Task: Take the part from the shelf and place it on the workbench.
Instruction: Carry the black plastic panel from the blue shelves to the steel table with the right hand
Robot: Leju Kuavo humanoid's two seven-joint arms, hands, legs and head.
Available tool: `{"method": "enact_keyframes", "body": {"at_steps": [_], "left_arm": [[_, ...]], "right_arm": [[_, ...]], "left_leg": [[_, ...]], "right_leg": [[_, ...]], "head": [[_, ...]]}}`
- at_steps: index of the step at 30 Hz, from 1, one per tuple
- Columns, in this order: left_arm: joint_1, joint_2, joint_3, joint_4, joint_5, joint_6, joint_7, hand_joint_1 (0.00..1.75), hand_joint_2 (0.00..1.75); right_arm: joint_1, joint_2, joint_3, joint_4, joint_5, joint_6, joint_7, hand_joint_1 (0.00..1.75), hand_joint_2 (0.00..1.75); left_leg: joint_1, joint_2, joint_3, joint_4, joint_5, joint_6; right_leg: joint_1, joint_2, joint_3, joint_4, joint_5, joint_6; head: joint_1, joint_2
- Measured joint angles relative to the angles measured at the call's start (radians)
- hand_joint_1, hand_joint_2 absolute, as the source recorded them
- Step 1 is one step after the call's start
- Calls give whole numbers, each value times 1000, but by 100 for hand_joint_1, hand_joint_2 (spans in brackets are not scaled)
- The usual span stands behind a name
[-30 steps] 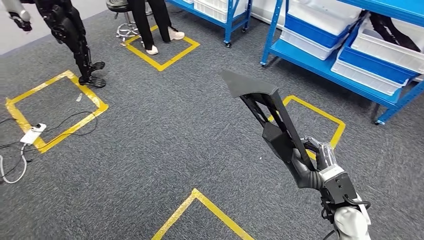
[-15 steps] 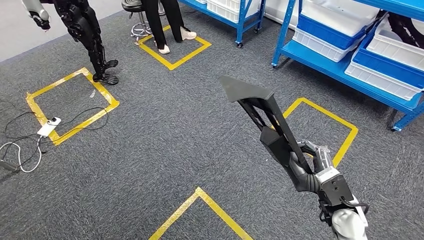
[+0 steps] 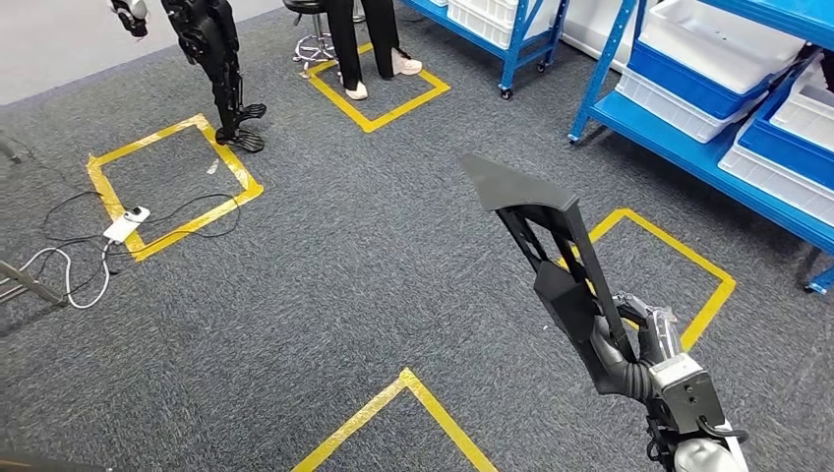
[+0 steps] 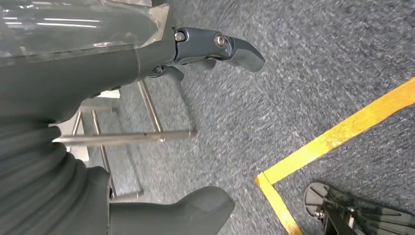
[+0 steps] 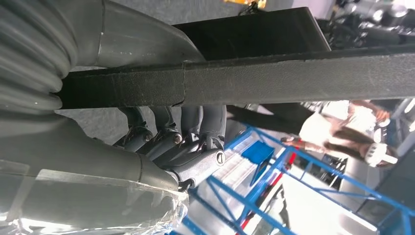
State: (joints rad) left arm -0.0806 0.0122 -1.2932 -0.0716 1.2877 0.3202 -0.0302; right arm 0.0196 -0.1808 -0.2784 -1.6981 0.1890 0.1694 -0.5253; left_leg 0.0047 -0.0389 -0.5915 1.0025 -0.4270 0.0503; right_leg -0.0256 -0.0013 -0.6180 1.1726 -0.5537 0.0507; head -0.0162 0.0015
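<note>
One part (image 3: 551, 256) in play, a long black bracket with a flat wedge-shaped head, and the right hand (image 3: 629, 339) has it by the lower end, holding it tilted up and away over the grey carpet (image 3: 325, 285). In the right wrist view the fingers (image 5: 195, 132) are wrapped tight around the black bar (image 5: 293, 76), thumb on one side, darker fingers on the other, clamped on the part.

The left hand (image 4: 122, 98) hangs over the floor. Thumb and fingers (image 4: 235, 46) stand well apart with nothing between them.

Counting the floor markings: four yellow taped outlines (image 3: 167, 187), one of them cut off at the bottom edge. Two blue shelf units (image 3: 688, 147) run along the far side; the nearer one is cut off at the right edge and carries several white and blue bins (image 3: 723, 39). How many bins in all, hard to say.

One person (image 3: 364, 49) stands in the far square, seen from the legs down, a stool (image 3: 315, 29) just beside. One other dark humanoid robot (image 3: 221, 69) stands at the corner of the left square, its upper part cut off. A white power strip (image 3: 126, 224) and loose cables lie on that tape.
</note>
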Motion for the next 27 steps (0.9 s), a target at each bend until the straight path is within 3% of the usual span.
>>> {"method": "enact_keyframes", "body": {"at_steps": [1, 3, 6, 8, 11, 13, 14, 16, 18, 22, 24, 27], "left_arm": [[0, 0, -1, 0, 4, 1, 2, 0, 175], [-1, 0, -2, 0, 11, 5, 6, 0, 175], [-1, -2, -3, 0, 18, 10, 10, 0, 175], [-1, -4, -3, 0, 19, 11, 12, 0, 175], [-2, -5, -5, 0, 18, 12, 15, 0, 175], [-1, -5, -9, 0, 17, 11, 18, 0, 175], [-1, -6, -11, 0, 16, 11, 18, 0, 175], [-2, -5, -15, -1, 14, 9, 18, 0, 175], [-3, -6, -17, -1, 12, 8, 18, 0, 175], [-3, -6, -21, -2, 10, 6, 18, 0, 175], [-4, -6, -22, -2, 11, 6, 18, 0, 175], [-5, -5, -23, -2, 17, 6, 19, 0, 175]], "right_arm": [[-8, 0, 0, 3, 0, 4, 0, 175, 175], [-29, -2, 1, 14, 1, 11, 0, 175, 175], [-54, -5, 3, 36, 2, 18, 0, 175, 175], [-66, -6, 4, 47, 3, 20, -1, 175, 175], [-72, -10, 4, 57, 1, 18, -5, 175, 175], [-69, -12, 2, 62, 0, 16, -8, 175, 175], [-67, -12, 1, 64, 0, 15, -9, 175, 175], [-64, -14, -3, 64, -3, 14, -11, 175, 175], [-63, -16, -8, 63, -5, 13, -13, 175, 175], [-50, -18, -19, 55, -6, 13, -14, 175, 175], [-44, -19, -22, 49, -6, 13, -14, 175, 175], [-38, -17, -25, 47, -5, 13, -13, 175, 175]], "left_leg": [[1, -6, -1, 5, -2, -5], [-1, -15, -6, 15, -6, -18], [0, -23, -19, 26, -6, -32], [5, -6, -36, 60, -28, -40], [6, 27, -106, 213, -109, -47], [7, 31, -136, 274, -122, -46], [7, 32, -124, 251, -101, -44], [6, 41, -61, 131, -46, -39], [-1, 50, -20, 48, -23, -35], [-12, 38, -14, 29, -18, -12], [-10, 32, -7, 15, -9, 4], [-12, 19, -8, 11, -5, 13]], "right_leg": [[-4, 7, 31, -66, 27, 8], [-6, 21, 71, -148, 57, 6], [-5, 18, 68, -145, 61, -13], [-7, 9, 65, -142, 61, -23], [0, -7, 64, -141, 60, -36], [4, -20, 65, -140, 58, -38], [5, -25, 65, -140, 57, -39], [6, -35, 69, -142, 55, -40], [10, -41, 72, -146, 56, -37], [16, -48, 75, -152, 53, -20], [16, -31, 49, -94, 20, -22], [14, -8, -50, 100, -56, -30]], "head": [[1, 0], [2, 0], [-2, 0], [-4, 0], [-7, 0], [-7, 0], [-7, 0], [-7, 0], [-7, 0], [-6, 0], [-5, 0], [-2, 0]]}}
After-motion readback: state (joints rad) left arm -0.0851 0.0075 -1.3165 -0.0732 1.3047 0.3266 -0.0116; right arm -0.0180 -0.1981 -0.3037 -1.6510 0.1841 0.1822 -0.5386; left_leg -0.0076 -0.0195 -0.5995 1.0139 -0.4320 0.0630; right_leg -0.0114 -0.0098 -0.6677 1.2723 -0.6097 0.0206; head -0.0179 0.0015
